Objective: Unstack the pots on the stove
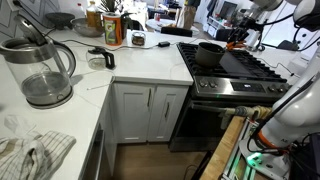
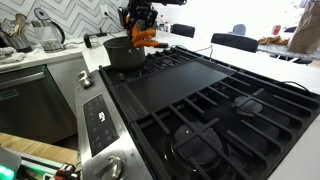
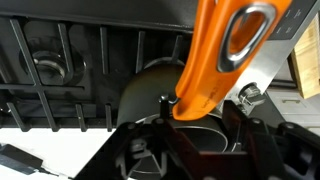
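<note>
The dark pots (image 1: 210, 54) stand on the far corner of the stove (image 1: 250, 72), seen in both exterior views (image 2: 122, 58). I cannot tell apart how many are nested. An orange handle (image 3: 215, 55) slants up from the pots' rim (image 3: 150, 85). My gripper (image 3: 205, 140) hangs right above the pots (image 2: 140, 32), near the handle's base. Its fingers are spread apart, one on each side of the lower end of the handle, with the pot's inside showing between them. It looks open. The gripper also shows in an exterior view (image 1: 236, 40).
Black grates (image 2: 210, 110) cover the stove top. A clear glass kettle (image 1: 40, 70) stands on the white countertop (image 1: 125, 75), with bottles (image 1: 100, 18) at the back and a cloth (image 1: 30, 155) in front. Chairs (image 2: 235, 40) stand beyond the stove.
</note>
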`<state>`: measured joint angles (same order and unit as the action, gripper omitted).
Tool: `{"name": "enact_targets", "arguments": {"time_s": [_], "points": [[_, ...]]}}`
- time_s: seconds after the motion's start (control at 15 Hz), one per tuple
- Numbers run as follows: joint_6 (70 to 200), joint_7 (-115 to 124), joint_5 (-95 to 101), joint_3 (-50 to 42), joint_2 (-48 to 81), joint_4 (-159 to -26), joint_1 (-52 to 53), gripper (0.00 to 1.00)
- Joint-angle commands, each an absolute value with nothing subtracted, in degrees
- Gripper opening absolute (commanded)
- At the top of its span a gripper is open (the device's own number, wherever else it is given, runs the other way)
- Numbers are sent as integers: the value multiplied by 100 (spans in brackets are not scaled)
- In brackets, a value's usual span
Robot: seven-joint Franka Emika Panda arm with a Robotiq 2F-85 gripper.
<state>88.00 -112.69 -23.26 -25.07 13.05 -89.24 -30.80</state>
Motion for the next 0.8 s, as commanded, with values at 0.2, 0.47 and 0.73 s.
{"name": "enact_targets", "arguments": {"time_s": [0.2, 0.47, 0.73], "points": [[8693, -11526, -2312, -2282, 1468, -8754, -3302, 29], [8651, -11454, -2299, -2257, 1415, -8748, -3301, 7], [8525, -11376, -2469, -2253, 1265, -8752, -3345, 8]]}}
